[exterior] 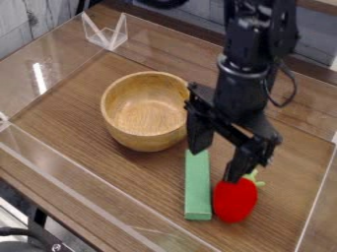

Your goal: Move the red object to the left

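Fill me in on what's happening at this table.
A single robot arm is working over a wooden table with clear walls around it. Its gripper points down with jaws open, right above the red toy strawberry, holding nothing yet. A long green block lies just left of the strawberry, and an empty wooden bowl sits further back on the left. The strawberry has not been moved left.

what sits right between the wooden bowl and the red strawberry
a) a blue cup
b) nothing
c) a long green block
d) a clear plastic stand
c: the long green block lies between the bowl and the strawberry, close beside the strawberry.
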Controlling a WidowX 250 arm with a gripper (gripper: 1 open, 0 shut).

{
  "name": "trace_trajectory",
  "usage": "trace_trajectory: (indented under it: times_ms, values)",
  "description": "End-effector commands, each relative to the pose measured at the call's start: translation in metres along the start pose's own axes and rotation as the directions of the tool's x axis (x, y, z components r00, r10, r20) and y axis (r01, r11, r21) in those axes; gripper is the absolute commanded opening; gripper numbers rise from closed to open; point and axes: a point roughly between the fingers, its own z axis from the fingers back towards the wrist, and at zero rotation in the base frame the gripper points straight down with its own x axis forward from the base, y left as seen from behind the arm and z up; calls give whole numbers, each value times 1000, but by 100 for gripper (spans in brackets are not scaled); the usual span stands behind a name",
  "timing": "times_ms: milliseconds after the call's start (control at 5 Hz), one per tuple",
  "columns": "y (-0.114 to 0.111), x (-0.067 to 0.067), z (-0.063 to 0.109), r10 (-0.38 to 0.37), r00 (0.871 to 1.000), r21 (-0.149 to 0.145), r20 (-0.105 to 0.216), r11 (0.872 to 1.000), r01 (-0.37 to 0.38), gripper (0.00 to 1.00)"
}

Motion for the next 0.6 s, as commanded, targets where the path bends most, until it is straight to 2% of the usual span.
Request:
trace_trajectory:
  times_ms: [0, 400]
  values:
    - [-6, 4, -1, -96, 992, -2, 78, 995, 96, 100]
    - [-19, 11, -24, -268, 955, 17, 127, 963, 268, 100]
